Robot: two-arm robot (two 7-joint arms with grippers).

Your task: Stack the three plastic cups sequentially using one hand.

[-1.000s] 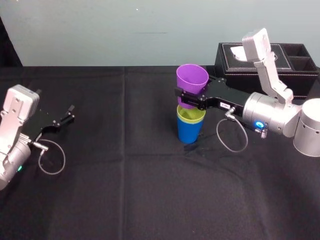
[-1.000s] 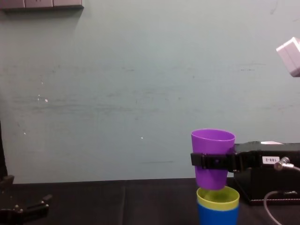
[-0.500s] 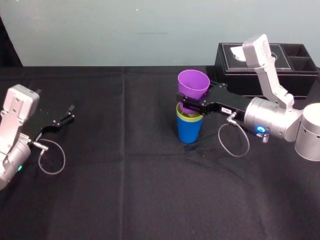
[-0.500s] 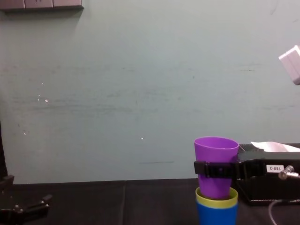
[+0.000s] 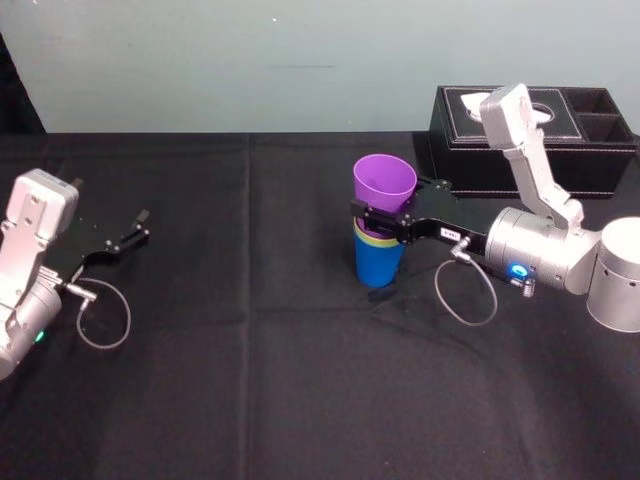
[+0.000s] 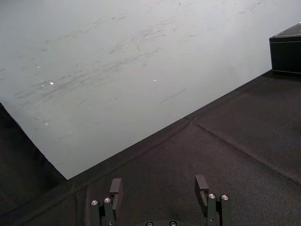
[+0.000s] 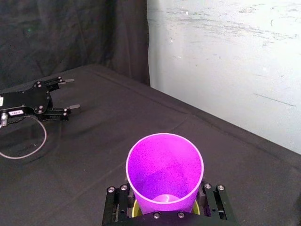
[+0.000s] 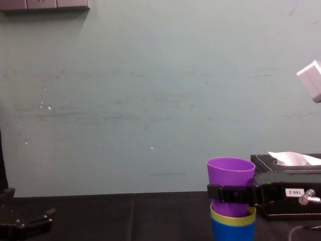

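The blue cup (image 5: 380, 264) stands upright mid-table with the yellow-green cup (image 5: 371, 238) nested inside it. The purple cup (image 5: 384, 181) has only its lower end in the yellow-green one, upright, most of it above the rim. My right gripper (image 5: 384, 218) reaches in from the right and is shut on the purple cup, one finger on each side of its wall. From the chest the stack reads purple cup (image 8: 230, 173), yellow-green cup (image 8: 233, 215), blue cup (image 8: 229, 231), with the right gripper (image 8: 230, 193) across the purple one. The right wrist view looks down into the purple cup (image 7: 164, 167). My left gripper (image 5: 130, 233) rests open at the far left.
A black leather tissue box (image 5: 540, 125) with a white tissue stands at the back right, behind my right arm. Black cloth (image 5: 250, 380) covers the table, and a pale wall rises behind it. The left gripper (image 6: 158, 188) points at bare cloth.
My right gripper has come down with the purple cup, which hung above the yellow-green cup and now has only its lower end inside it. The left arm has not moved.
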